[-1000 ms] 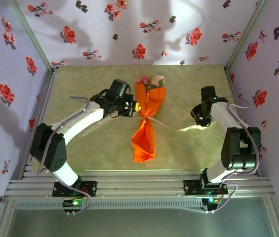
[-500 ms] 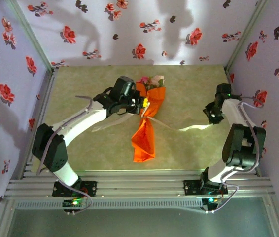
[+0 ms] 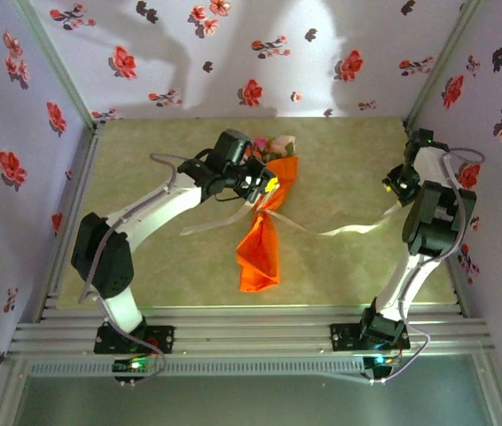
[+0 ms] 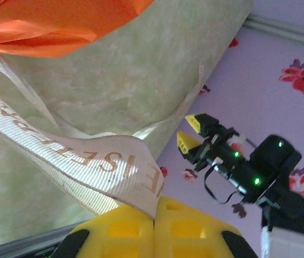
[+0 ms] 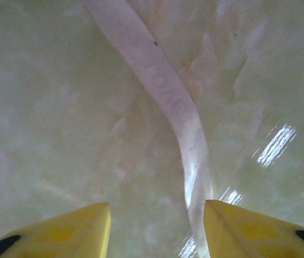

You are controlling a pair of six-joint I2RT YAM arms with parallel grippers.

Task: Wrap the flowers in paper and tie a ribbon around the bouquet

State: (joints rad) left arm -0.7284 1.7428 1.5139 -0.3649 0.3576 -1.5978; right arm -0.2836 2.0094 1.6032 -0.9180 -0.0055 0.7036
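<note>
The bouquet (image 3: 262, 229) lies mid-table, a cone of orange paper (image 4: 50, 27) pinched at its middle, with pink and cream flowers (image 3: 274, 145) at its far end. The pale ribbon (image 3: 349, 230) circles the pinch and trails off to both sides. My left gripper (image 3: 269, 186) hovers beside the bouquet's upper half. In the left wrist view its yellow fingers (image 4: 114, 234) are shut on the ribbon (image 4: 87, 156). My right gripper (image 3: 398, 183) hangs at the far right, open. In the right wrist view the ribbon (image 5: 168, 102) lies loose on the table between its spread fingers (image 5: 259, 226).
The green mat (image 3: 340, 160) is boxed in by floral walls (image 3: 233, 53) at the back and both sides. The right arm (image 3: 433, 222) stands close to the right wall. A metal rail (image 3: 251, 337) runs along the near edge.
My right gripper has opened wider and swung back toward the right wall. My left gripper moved right, closer to the bouquet, still holding its ribbon end.
</note>
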